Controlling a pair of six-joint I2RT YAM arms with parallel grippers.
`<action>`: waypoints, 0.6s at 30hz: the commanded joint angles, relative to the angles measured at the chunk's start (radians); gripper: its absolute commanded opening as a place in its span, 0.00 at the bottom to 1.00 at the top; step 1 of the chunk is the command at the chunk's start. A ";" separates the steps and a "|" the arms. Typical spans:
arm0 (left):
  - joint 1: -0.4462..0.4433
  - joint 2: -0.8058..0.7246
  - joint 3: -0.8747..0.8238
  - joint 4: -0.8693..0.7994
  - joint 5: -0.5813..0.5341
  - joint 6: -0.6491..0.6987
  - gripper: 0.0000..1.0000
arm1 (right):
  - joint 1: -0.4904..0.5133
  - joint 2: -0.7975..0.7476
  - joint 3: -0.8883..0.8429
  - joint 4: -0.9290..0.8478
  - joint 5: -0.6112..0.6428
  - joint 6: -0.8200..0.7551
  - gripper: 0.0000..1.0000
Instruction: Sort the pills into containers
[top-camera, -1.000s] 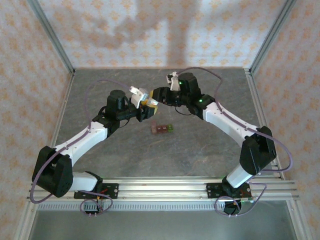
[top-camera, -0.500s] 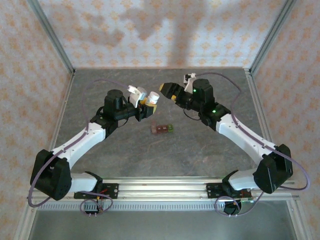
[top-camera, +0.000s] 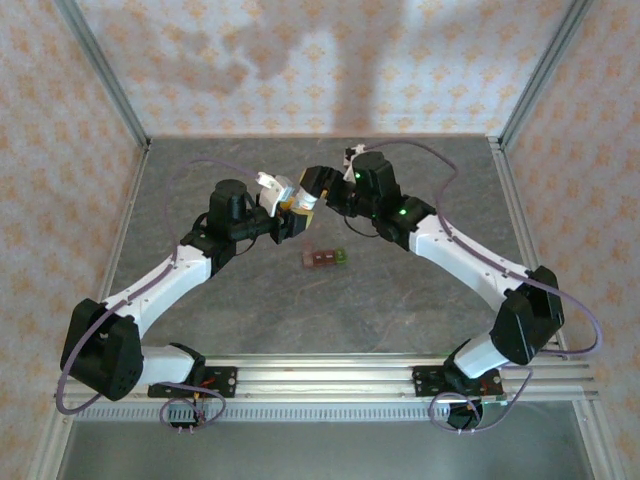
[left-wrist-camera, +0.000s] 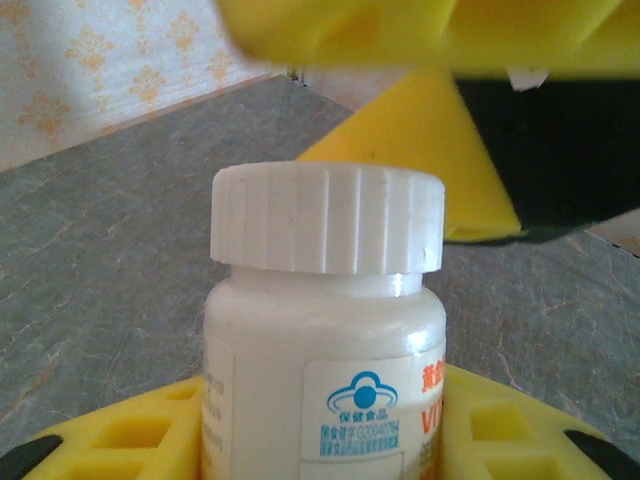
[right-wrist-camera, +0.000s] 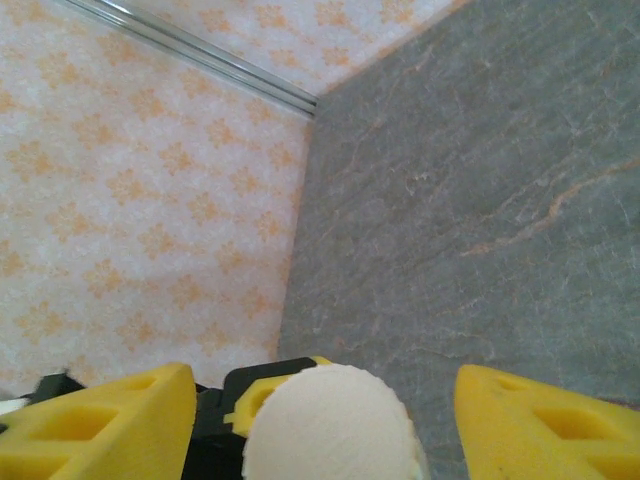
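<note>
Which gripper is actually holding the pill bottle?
The left gripper: the bottle sits clamped between its yellow fingers. The right gripper merely straddles the white cap, jaws open.

White arm links (top-camera: 160, 285), black joints (top-camera: 232, 198), purple cables (top-camera: 205, 165), yellow gripper fingers (right-wrist-camera: 100, 420).

Grey stone-patterned table (top-camera: 300, 310), small reddish-brown-and-green containers (top-camera: 325, 258) strip mid-surface.

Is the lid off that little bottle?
No, the white ribbed lid sits squarely on the neck of the bottle in the left wrist view.
</note>
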 joint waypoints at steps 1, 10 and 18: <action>0.007 -0.003 0.018 0.015 -0.003 0.004 0.00 | 0.013 0.013 0.022 -0.010 0.007 -0.002 0.65; 0.007 0.005 0.022 0.024 0.002 0.000 0.00 | 0.013 0.033 0.026 -0.006 -0.045 -0.121 0.41; 0.009 -0.026 0.022 0.011 0.011 -0.004 0.00 | -0.126 0.023 -0.050 0.100 -0.382 -0.354 0.64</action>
